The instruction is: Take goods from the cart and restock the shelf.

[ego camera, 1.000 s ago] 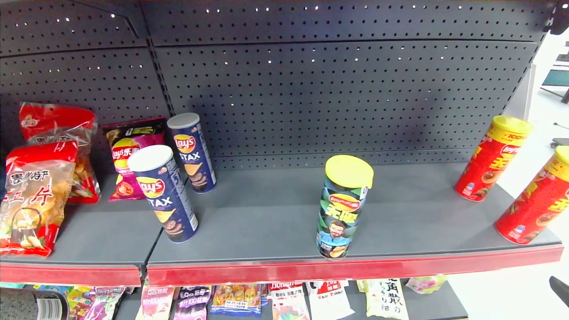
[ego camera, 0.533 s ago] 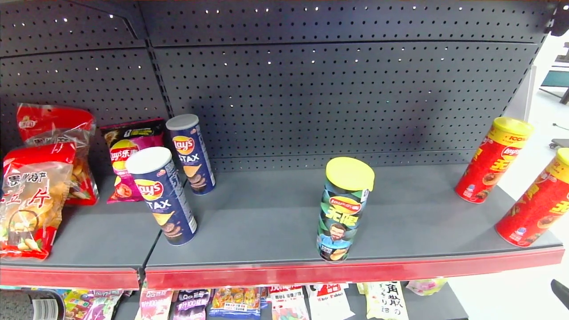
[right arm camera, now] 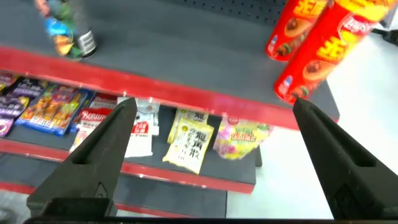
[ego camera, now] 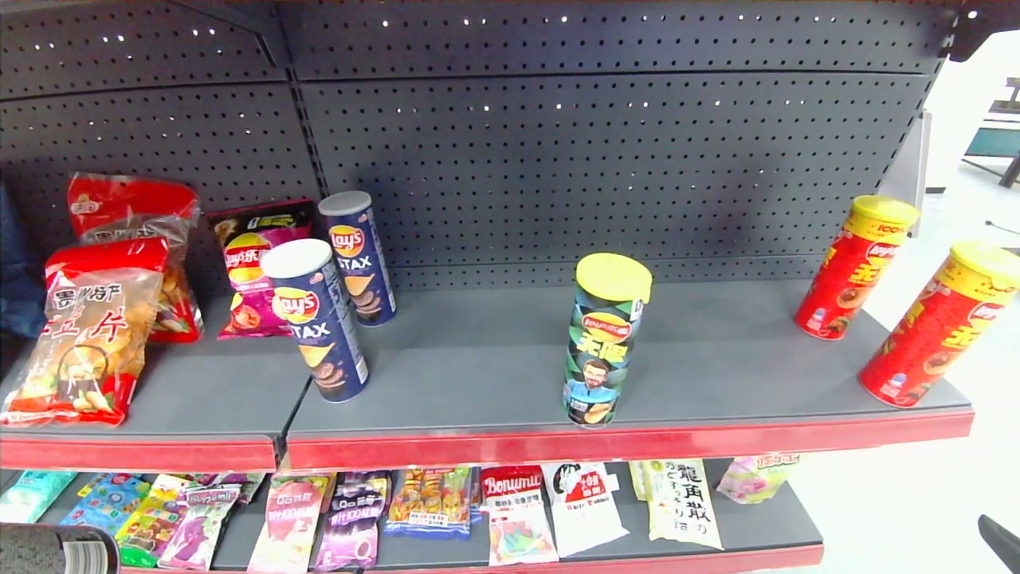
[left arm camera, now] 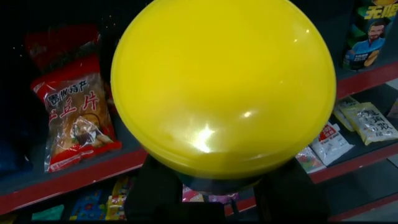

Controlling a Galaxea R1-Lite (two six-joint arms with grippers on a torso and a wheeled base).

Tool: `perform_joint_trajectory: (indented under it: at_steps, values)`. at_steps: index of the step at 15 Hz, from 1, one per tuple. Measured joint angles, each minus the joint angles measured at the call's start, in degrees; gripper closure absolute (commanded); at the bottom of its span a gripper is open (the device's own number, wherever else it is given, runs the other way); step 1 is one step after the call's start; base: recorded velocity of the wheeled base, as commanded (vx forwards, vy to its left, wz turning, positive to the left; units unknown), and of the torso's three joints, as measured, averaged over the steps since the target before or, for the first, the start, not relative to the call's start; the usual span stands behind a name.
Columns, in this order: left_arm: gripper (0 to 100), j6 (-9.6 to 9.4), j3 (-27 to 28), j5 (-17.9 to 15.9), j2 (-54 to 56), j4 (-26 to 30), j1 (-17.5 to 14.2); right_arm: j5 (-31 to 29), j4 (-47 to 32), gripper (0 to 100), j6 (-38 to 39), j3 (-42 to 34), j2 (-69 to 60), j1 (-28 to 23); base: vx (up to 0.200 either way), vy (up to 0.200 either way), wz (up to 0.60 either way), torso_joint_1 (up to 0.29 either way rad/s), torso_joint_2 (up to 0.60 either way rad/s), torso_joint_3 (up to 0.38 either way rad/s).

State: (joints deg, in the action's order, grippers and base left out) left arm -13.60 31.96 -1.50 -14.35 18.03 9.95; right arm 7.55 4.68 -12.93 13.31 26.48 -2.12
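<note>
My left gripper (left arm camera: 217, 194) is shut on a chip can whose big yellow lid (left arm camera: 224, 87) faces the wrist camera; its dark side with a barcode (ego camera: 56, 550) shows at the head view's bottom left, below and in front of the shelf (ego camera: 478, 367). My right gripper (right arm camera: 212, 106) is open and holds nothing, in front of the shelf's red front edge (right arm camera: 205, 96), right half. A green can with a yellow lid (ego camera: 606, 343) stands near the front middle of the shelf.
Two blue cans (ego camera: 319, 319) stand left of centre, and two red cans (ego camera: 853, 267) at the right end. Snack bags (ego camera: 88, 335) fill the far left. Bare shelf lies between the blue, green and red cans. Packets (ego camera: 518, 510) line the lower shelf.
The head camera has shifted, so the whole picture sits higher and looks slightly smaller, and more of the lower shelf shows. Nothing on the shelf has moved.
</note>
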Motion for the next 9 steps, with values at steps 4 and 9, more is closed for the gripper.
perform_joint_trajectory:
  at_steps: [4,9]
  values:
    - [100,-0.02,-0.1,-0.06,-0.2,-0.09,0.09,0.0,0.02,0,0.02,-0.87,-0.35,0.0,0.0,0.0,0.0,0.0,0.0,0.0]
    - [100,0.0,-0.07,-0.09,-0.32,-0.11,0.07,0.04,0.02,0,0.05,-0.98,-0.33,0.01,0.0,0.0,0.0,0.0,0.0,0.0]
